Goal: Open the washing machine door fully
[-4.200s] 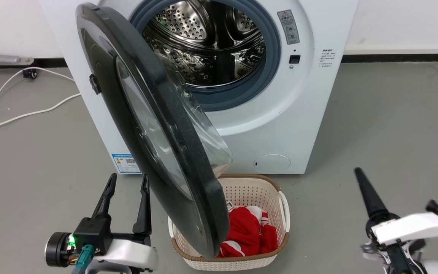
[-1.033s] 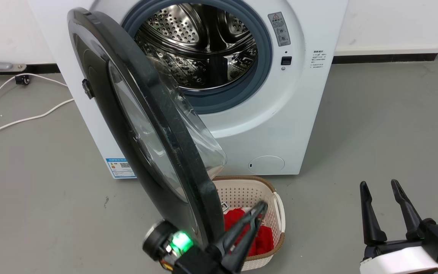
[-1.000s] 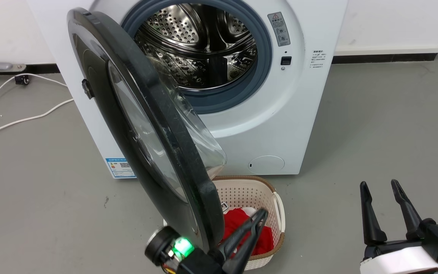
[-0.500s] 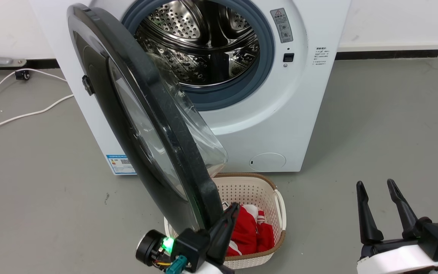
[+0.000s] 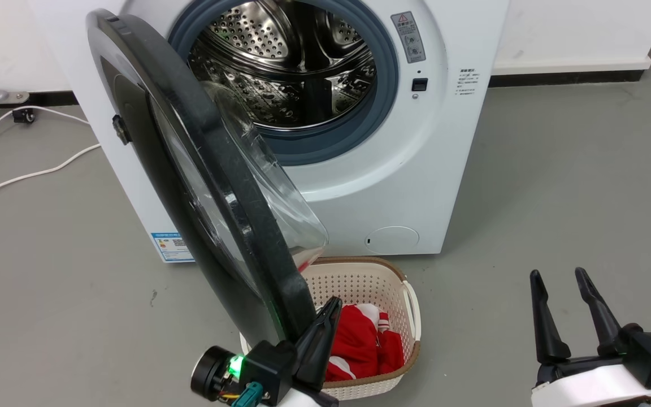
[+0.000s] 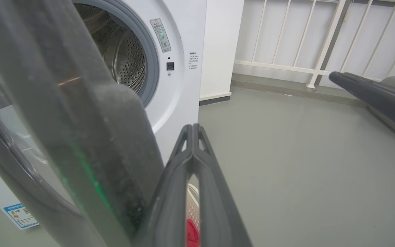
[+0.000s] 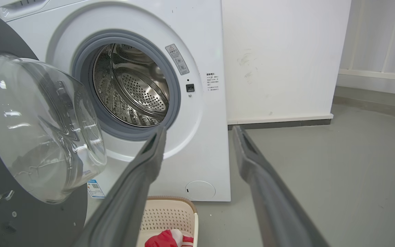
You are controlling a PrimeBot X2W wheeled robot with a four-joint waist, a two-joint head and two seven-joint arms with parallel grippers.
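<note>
Fingers of left hand [image 5: 331,308] meet, empty, beside washing machine door [image 5: 224,169]; right hand [image 5: 557,274] spread, empty.

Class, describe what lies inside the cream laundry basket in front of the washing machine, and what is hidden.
Red and white cloth lies in the laundry basket. The washing machine door and the left gripper cover the basket's left part, so anything there is hidden.
</note>
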